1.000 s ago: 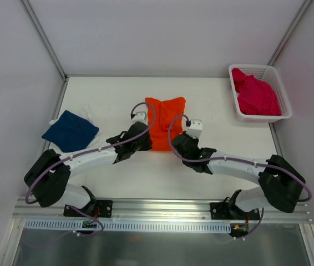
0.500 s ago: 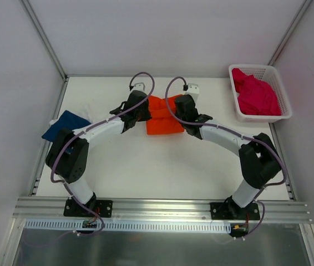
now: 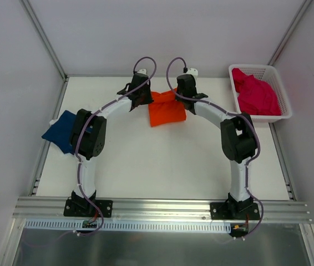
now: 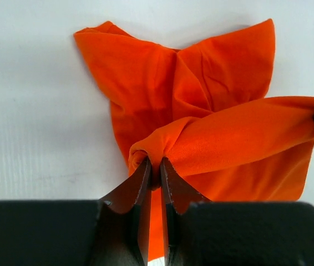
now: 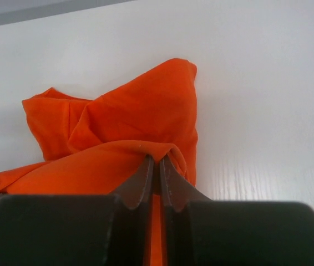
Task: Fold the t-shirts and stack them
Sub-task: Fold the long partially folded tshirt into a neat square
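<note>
The left tool (image 4: 154,163) is clamped on a bunched fold of the orange shirt (image 4: 201,111). The right tool (image 5: 156,160) pinches another edge of it, with a band of cloth stretched between them. The rest lies crumpled on the desk (image 3: 157,166) beneath both tools. The navy shirt (image 3: 62,132) lies well left of the left tool. The pink shirt (image 3: 255,95) fills a basket (image 3: 259,118) right of the right tool.

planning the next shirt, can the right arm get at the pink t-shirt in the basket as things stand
Not right now, probably: the right gripper is shut on the orange t-shirt. Otherwise the way looks free: the pink t-shirt lies uncovered in the open basket on that arm's side.
</note>
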{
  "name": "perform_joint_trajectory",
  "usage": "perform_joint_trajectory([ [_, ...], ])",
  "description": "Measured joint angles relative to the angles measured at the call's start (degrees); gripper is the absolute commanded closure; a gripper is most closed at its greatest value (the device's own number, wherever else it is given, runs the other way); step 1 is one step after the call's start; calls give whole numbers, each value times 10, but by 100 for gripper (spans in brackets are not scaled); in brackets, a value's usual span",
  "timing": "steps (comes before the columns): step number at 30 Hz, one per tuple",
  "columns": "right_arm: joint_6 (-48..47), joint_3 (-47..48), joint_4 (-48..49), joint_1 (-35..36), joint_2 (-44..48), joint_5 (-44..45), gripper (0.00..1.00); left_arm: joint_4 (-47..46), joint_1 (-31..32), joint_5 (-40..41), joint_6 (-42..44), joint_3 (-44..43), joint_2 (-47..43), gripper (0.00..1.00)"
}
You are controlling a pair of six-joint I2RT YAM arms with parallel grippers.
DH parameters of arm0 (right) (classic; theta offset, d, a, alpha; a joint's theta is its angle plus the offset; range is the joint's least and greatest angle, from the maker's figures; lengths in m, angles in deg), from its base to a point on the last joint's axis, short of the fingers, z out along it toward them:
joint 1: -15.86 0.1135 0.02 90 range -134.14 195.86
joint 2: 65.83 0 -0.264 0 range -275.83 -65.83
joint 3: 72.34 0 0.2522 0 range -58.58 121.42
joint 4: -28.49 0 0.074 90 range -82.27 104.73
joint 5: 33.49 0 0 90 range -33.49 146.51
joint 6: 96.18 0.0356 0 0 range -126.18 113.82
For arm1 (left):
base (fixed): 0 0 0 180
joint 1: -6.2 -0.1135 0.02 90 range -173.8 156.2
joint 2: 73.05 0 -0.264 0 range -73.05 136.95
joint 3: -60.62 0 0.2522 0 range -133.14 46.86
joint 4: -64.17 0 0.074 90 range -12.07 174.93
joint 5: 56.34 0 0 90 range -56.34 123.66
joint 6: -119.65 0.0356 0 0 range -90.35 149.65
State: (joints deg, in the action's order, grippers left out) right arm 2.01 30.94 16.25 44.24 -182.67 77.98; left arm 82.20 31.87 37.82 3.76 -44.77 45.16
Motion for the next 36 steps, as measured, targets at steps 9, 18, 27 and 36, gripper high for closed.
perform_joint_trajectory([
  [9,-5,143,0,-31,-127,-72,96,12,-30,-6,-1,-79,49,94],
  [18,-39,275,34,-50,-220,-45,6,18,-48,26,13,-236,161,1],
  [27,-23,240,127,-98,-219,-84,21,21,-51,45,26,-254,177,30],
  [36,-26,101,145,-70,-139,-162,100,18,-31,-8,-6,-165,112,100],
])
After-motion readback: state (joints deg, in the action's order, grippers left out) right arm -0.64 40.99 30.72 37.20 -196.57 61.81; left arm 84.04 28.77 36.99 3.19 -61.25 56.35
